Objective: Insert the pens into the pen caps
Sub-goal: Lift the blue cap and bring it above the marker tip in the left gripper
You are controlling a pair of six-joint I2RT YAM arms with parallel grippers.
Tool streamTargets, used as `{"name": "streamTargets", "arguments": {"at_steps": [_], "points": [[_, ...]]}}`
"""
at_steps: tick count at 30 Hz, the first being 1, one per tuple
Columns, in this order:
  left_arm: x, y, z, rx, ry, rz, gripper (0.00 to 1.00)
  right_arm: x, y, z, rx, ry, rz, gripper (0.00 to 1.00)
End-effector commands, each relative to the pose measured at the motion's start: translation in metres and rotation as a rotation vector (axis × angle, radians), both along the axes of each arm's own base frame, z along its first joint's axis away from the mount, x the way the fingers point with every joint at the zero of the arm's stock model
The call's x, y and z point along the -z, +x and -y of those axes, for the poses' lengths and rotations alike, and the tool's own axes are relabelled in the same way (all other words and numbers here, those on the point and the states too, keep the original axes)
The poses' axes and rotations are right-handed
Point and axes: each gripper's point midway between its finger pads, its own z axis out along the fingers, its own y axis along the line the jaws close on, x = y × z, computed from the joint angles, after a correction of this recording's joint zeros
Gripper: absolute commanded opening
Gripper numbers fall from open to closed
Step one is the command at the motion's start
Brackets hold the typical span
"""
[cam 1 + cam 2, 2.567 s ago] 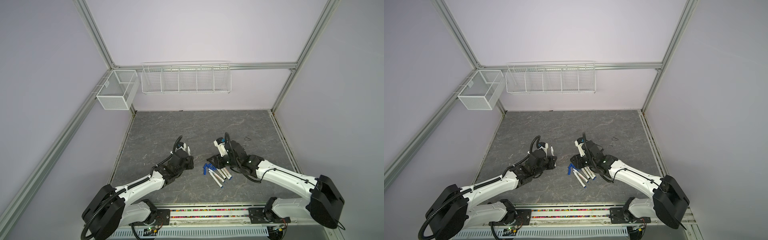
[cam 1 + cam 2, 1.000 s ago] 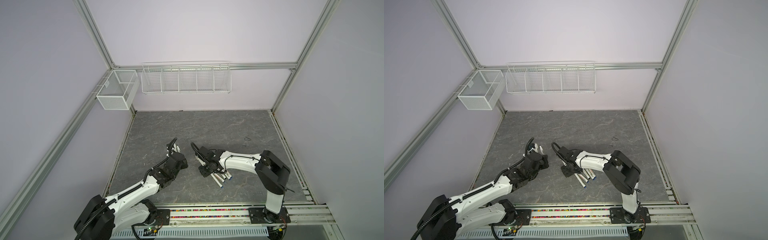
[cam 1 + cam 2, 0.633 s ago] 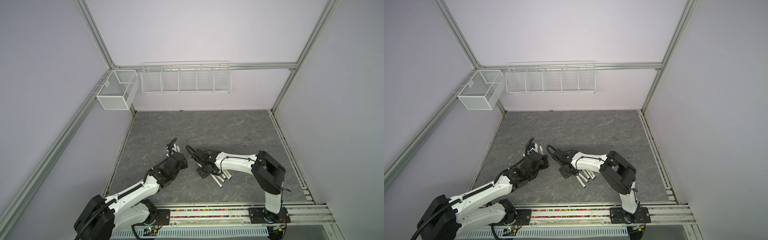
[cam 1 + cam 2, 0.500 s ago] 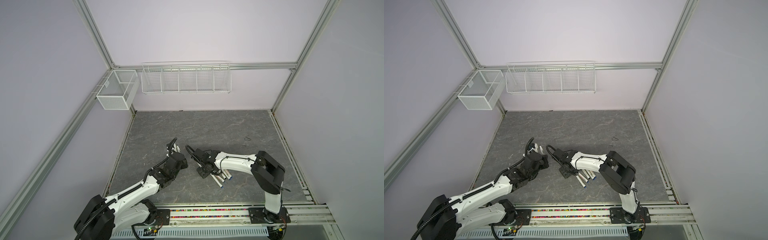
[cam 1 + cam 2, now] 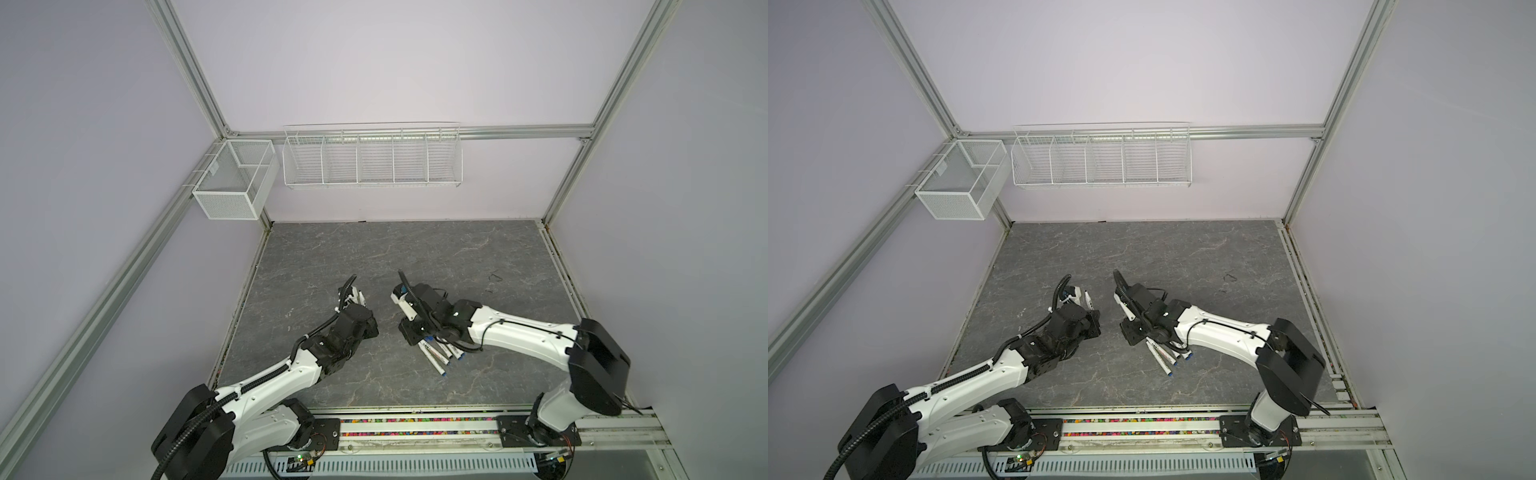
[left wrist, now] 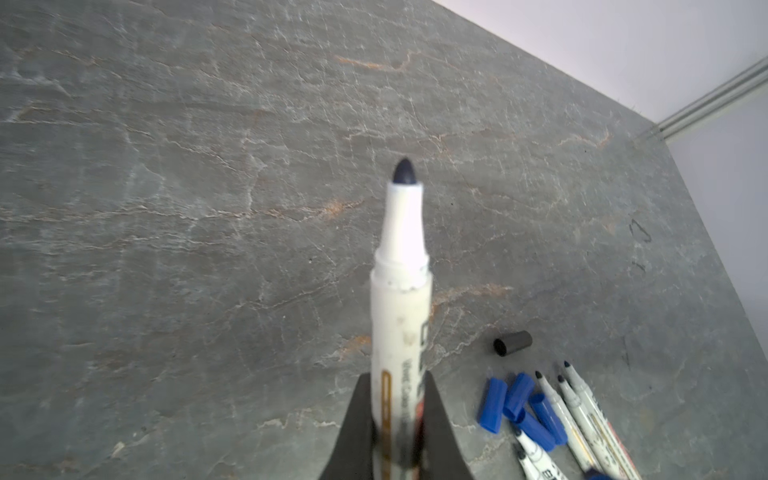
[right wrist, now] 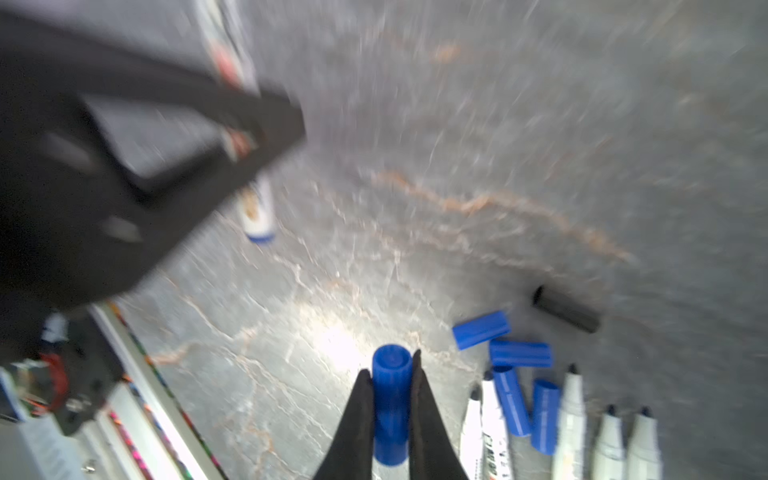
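In left end effector's [image 6: 397,380] grip, dark-tipped pen [image 6: 401,316]; in right end effector's [image 7: 390,365], blue cap [image 7: 390,415].

- The pen [image 6: 400,316] in your left pincer [image 6: 397,388]: smooth white plastic, matt dark felt tip.
- The cap [image 7: 390,415] in your right pincer [image 7: 390,370]: smooth blue plastic, faint sheen.
- Tabletop [image 6: 208,208] beneath both pincers: matt grey, stone-veined.

One white pen [image 6: 401,324], uncapped with its dark tip out, sits clamped in the left gripper [image 6: 399,395]. The right gripper [image 7: 390,374] pinches a blue cap [image 7: 390,409]. Other pens [image 6: 577,411] lie bunched, uncapped, touching four loose blue caps [image 6: 517,397]; black cap [image 6: 512,343] lies just beside.
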Motion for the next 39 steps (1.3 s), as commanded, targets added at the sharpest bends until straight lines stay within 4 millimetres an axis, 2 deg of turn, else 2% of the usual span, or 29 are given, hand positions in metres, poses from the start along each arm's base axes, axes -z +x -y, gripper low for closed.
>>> {"name": "streamTargets", "arguments": {"at_steps": [1, 4, 8, 9, 12, 19, 39], "points": [[-0.009, 0.001, 0.025, 0.117, -0.037, 0.006, 0.0, -0.024, 0.014, 0.012, 0.075, 0.159, -0.009, 0.07], [-0.01, -0.005, 0.048, 0.225, -0.072, 0.013, 0.0, -0.046, 0.026, 0.028, 0.131, 0.28, -0.001, 0.07], [-0.011, -0.015, 0.074, 0.351, -0.11, 0.016, 0.0, -0.072, 0.034, 0.039, 0.16, 0.426, 0.003, 0.07], [-0.011, -0.018, 0.079, 0.377, -0.11, 0.016, 0.0, -0.067, 0.032, 0.042, 0.167, 0.438, -0.012, 0.07], [-0.011, -0.027, 0.092, 0.446, -0.1, 0.02, 0.0, -0.072, 0.034, 0.043, 0.17, 0.498, -0.019, 0.07], [-0.021, -0.042, 0.112, 0.573, -0.117, 0.067, 0.0, -0.062, 0.029, 0.028, 0.112, 0.5, -0.071, 0.07], [-0.023, -0.052, 0.126, 0.649, -0.108, 0.075, 0.0, -0.055, 0.042, 0.018, 0.133, 0.493, -0.05, 0.07]]}}
